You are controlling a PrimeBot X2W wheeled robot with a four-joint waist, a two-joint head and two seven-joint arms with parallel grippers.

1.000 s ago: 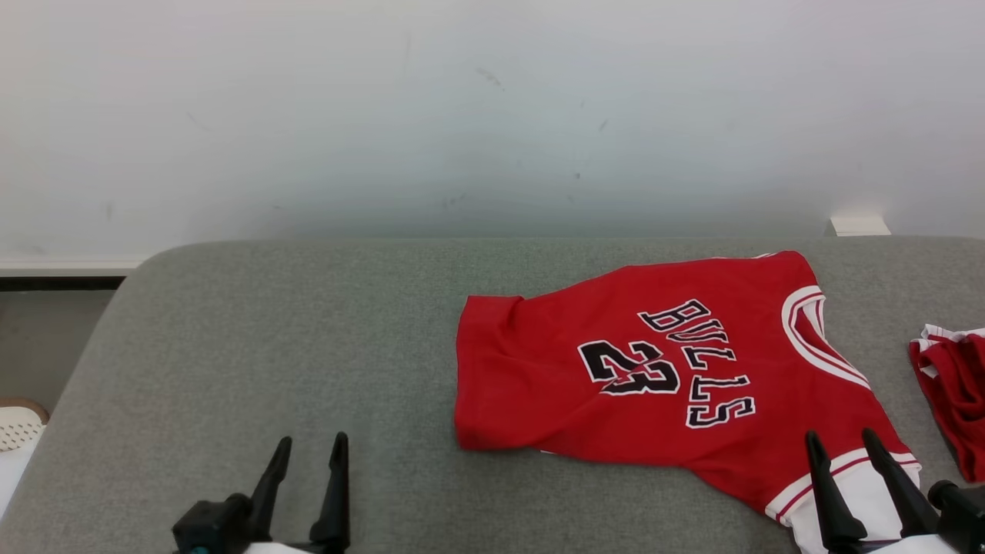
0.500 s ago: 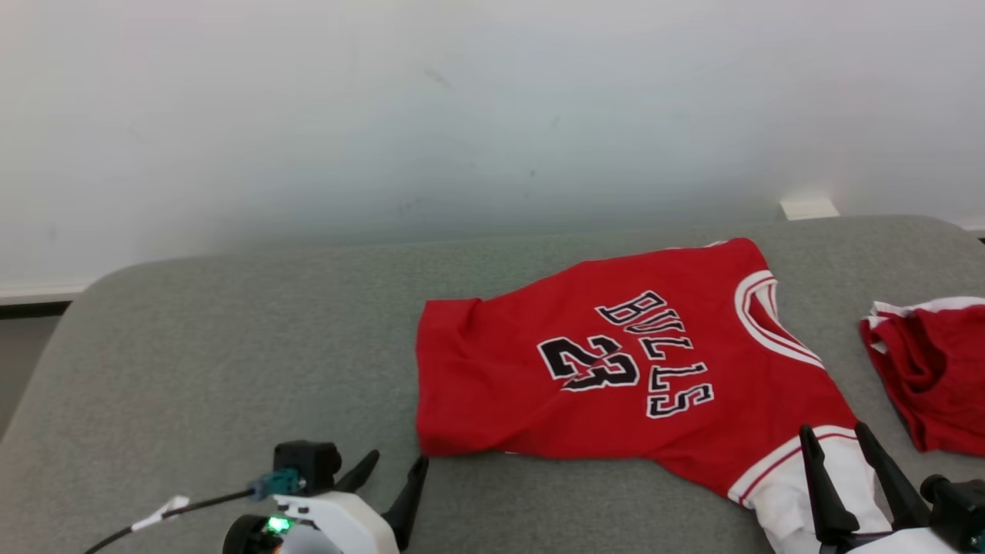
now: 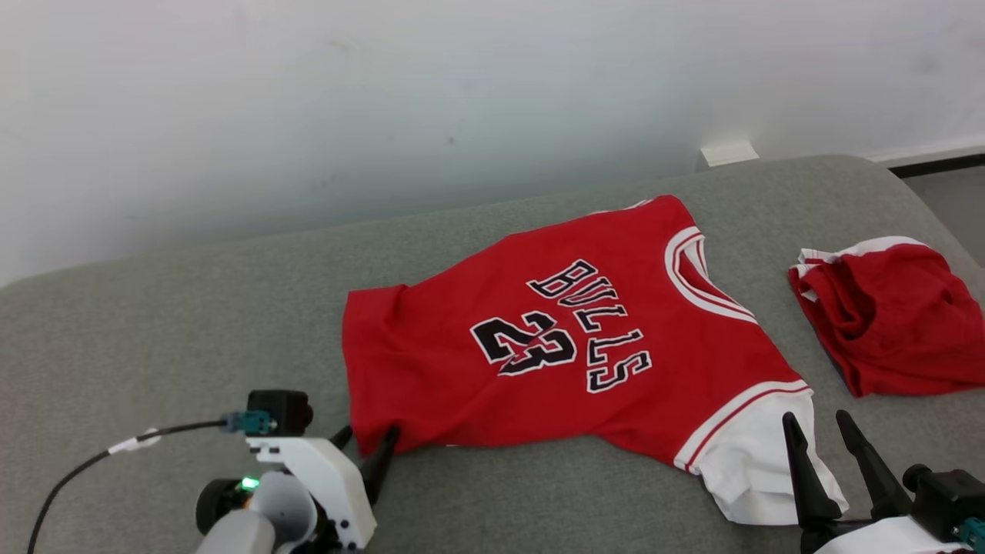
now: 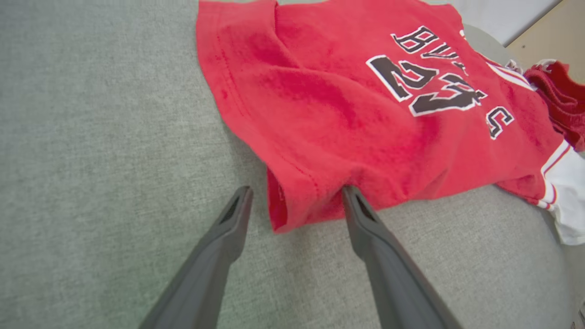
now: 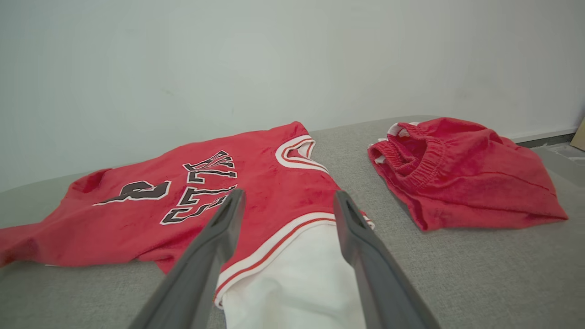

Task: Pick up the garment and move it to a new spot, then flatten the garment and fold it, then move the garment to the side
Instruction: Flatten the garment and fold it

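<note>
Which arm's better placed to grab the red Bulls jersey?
Left, probably: left gripper straddles a hem corner of the red Bulls jersey; right gripper, also open, points at the white sleeve.

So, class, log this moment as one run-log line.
left gripper open, at jersey corner | right gripper open, over sleeve | shorts aside

Red jersey (image 3: 431, 362) with black, white-edged lettering (image 3: 523, 350) and white sleeve (image 3: 746, 469) — grey cushion (image 3: 154, 323), red shorts (image 3: 885, 323).

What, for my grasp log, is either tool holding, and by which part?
Nothing yet. The left tool is open astride the shirt at its hem corner; the right tool is open by its white sleeve.
</note>
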